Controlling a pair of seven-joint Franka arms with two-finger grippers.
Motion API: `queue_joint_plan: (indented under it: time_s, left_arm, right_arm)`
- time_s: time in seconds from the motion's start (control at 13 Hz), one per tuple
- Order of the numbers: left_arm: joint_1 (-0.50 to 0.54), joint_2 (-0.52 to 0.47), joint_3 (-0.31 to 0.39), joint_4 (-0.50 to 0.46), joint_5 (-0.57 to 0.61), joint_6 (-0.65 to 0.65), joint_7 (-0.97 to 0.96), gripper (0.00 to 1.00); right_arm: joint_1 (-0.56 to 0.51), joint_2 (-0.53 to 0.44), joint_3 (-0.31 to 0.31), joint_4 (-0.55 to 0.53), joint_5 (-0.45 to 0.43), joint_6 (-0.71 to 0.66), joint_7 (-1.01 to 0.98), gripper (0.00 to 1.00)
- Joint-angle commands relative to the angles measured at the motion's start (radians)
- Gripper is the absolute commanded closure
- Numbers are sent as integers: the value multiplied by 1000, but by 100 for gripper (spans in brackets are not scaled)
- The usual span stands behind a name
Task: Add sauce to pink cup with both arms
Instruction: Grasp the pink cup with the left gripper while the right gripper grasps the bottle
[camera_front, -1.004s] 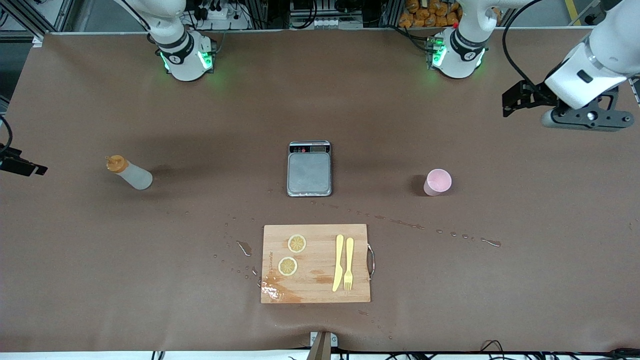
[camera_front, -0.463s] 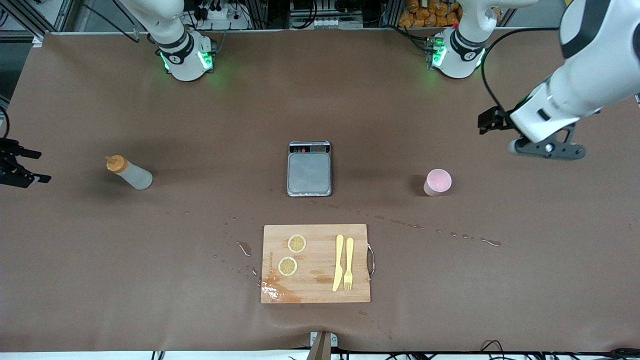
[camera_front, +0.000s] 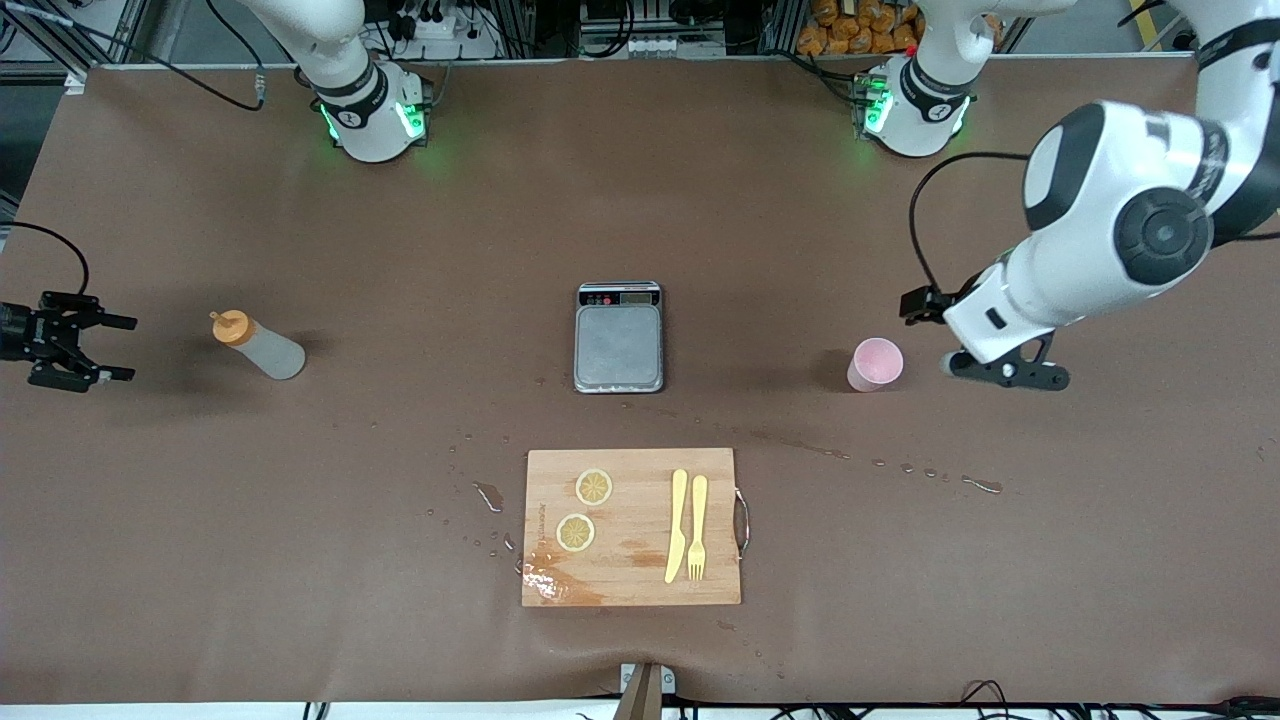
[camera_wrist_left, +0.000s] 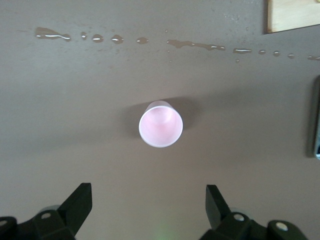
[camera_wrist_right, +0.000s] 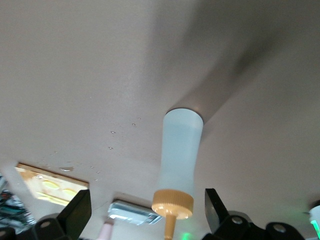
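You see a brown table cover (camera_front: 200, 550), and metal frames (camera_front: 120, 30) with cables above its top edge.

The left arm (camera_front: 1110, 235) bends down over its end of the table, and the left gripper (camera_wrist_left: 149, 212) has its fingers spread wide. The right gripper (camera_front: 105, 348) is held low over the table's other end, fingers apparently also apart.
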Motion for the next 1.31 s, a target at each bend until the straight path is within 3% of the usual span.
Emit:
queue_joint_plan:
  time_s: [0.0, 0.23, 0.54, 1.0, 1.24]
  left_arm:
    - [-13, 52, 0, -20, 10, 72, -20, 0]
    - [-6, 72, -2, -94, 16, 213, -52, 0]
    - [-7, 138, -2, -103, 82, 261, -54, 0]
    - [-1, 182, 0, -108, 84, 296, -54, 0]
    - [20, 188, 3, -138, 85, 303, -52, 0]
  right_arm:
    - [-53, 77, 20, 24, 87, -50, 51, 0]
    - [-61, 92, 20, 25, 141, -96, 323, 0]
    - [-69, 163, 21, 24, 197, -177, 320, 0]
    - [-61, 229, 21, 25, 195, -217, 277, 0]
    - [-59, 272, 20, 25, 188, -226, 166, 0]
